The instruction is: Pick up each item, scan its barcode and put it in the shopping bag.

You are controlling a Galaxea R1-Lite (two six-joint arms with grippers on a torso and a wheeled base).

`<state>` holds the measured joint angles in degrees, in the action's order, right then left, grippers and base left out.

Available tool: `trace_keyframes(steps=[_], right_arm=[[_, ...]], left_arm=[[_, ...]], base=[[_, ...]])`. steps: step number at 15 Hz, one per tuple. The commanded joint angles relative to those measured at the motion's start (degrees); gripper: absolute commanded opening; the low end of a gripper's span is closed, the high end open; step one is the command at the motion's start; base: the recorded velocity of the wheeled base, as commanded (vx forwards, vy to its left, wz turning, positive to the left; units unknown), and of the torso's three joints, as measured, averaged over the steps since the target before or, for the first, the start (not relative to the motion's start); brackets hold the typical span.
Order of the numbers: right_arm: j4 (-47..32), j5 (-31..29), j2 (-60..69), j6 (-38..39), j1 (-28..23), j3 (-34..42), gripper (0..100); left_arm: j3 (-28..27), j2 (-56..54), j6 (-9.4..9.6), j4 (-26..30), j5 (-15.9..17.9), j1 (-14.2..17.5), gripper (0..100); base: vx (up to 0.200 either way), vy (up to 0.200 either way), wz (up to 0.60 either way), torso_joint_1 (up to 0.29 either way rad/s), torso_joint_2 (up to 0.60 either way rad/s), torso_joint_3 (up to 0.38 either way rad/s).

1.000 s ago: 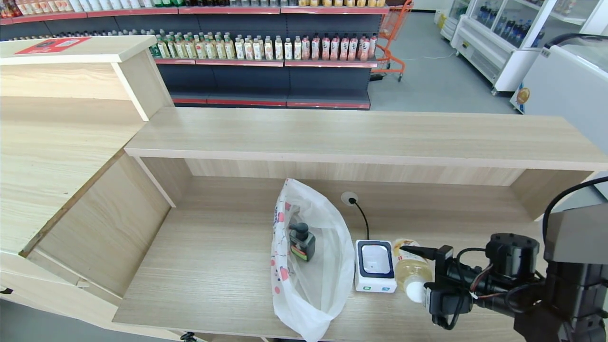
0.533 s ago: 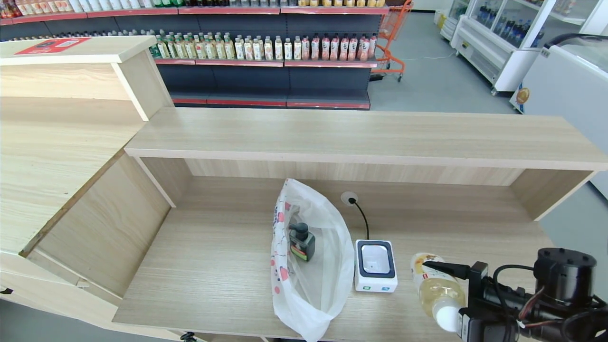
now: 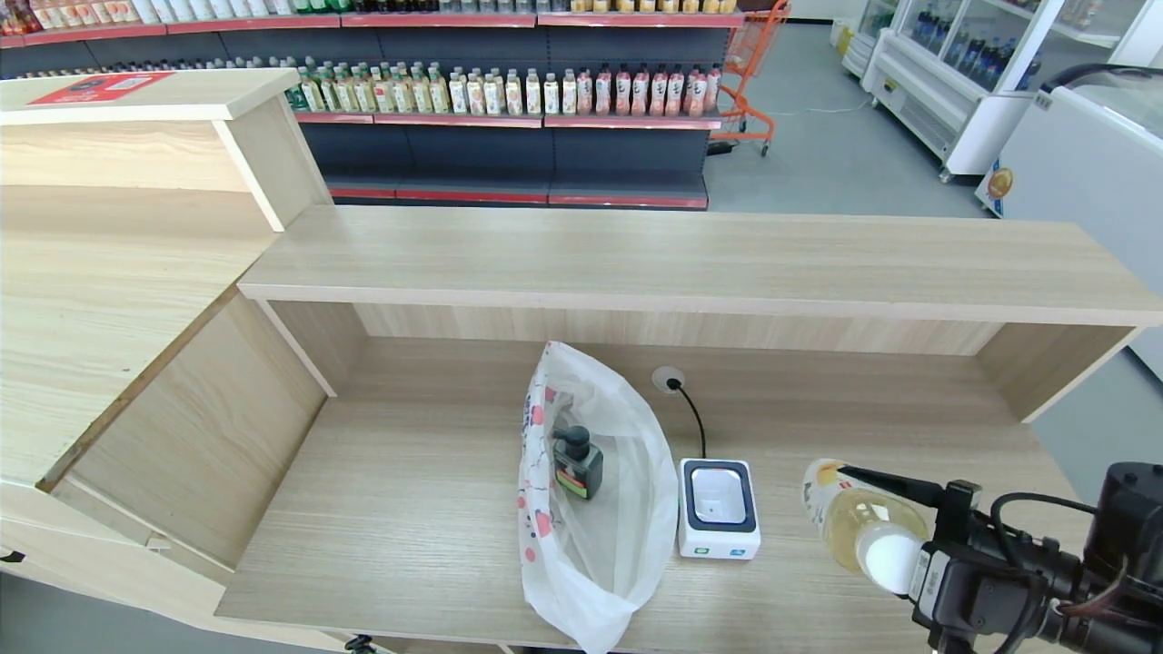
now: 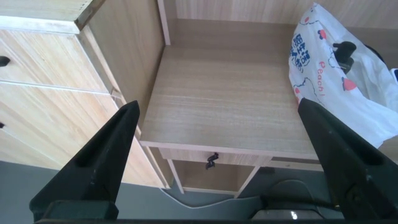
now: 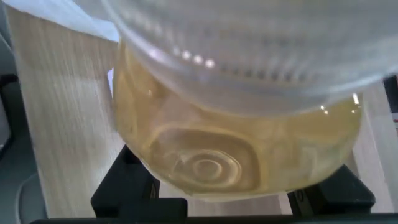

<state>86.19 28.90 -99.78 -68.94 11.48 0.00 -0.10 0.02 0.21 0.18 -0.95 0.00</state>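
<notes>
Bright, even light, soft shadows, small glints on the bottle (image 5: 236, 155).

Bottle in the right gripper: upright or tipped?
Tipped. The bottle lies nearly on its side in the right gripper, white cap pointing back toward the robot.

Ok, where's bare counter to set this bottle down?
Widest bare stretch: counter between the left side panel and the shopping bag. Also bare behind the held bottle, right of the cable. Crowded where bag and scanner sit close together.
</notes>
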Motion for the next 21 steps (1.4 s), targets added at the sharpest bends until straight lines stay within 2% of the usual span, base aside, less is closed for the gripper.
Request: trace_keyframes(steps=[1, 4, 5, 8, 11, 14, 16, 18, 21], right_arm=[[-4.4, -0.3, 6.7, 3.8, 3.5, 0.0, 0], [-14.3, -1.1, 16.5, 17.1, 7.0, 0.0, 0], [-15.4, -2.1, 18.4, 20.0, 7.0, 0.0, 0], [-17.0, -8.7, 22.4, 35.8, 6.9, 0.0, 0], [-17.0, -12.0, 20.9, 48.1, 7.0, 0.0, 0], [-16.4, -12.0, 16.7, 54.7, 7.5, 0.0, 0], [-16.1, -12.0, 12.9, 59.5, 11.2, -2.7, 0], [-15.3, -12.0, 8.0, 60.3, 13.0, -5.7, 0], [-1.5, -12.1, -5.3, 64.0, 15.5, -6.3, 0]], left_arm=[[0.0, 0.0, -0.03, 0.0, 0.0, 0.0, 100], [0.0, 0.0, -0.03, 0.0, 0.0, 0.0, 100], [0.0, 0.0, -0.03, 0.0, 0.0, 0.0, 100], [0.0, 0.0, -0.12, 0.0, 0.0, 0.0, 100], [0.0, 0.0, -0.03, 0.0, 0.0, 0.0, 100], [0.0, 0.0, -0.03, 0.0, 0.0, 0.0, 100], [0.0, 0.0, -0.03, 0.0, 0.0, 0.0, 100], [0.0, 0.0, 0.06, 0.0, 0.0, 0.0, 100], [0.0, 0.0, 0.06, 0.0, 0.0, 0.0, 100]], base=[[0.0, 0.0, 0.0, 0.0, 0.0, 0.0], [0.0, 0.0, 0.0, 0.0, 0.0, 0.0], [0.0, 0.0, 0.0, 0.0, 0.0, 0.0], [0.0, 0.0, 0.0, 0.0, 0.0, 0.0], [0.0, 0.0, 0.0, 0.0, 0.0, 0.0], [0.0, 0.0, 0.0, 0.0, 0.0, 0.0], [0.0, 0.2, 0.0, -0.002, 0.0, 0.002], [0.0, 0.2, 0.0, 0.0, -0.01, 0.012], [0.0, 0.0, 0.0, 0.0, 0.0, 0.0]])
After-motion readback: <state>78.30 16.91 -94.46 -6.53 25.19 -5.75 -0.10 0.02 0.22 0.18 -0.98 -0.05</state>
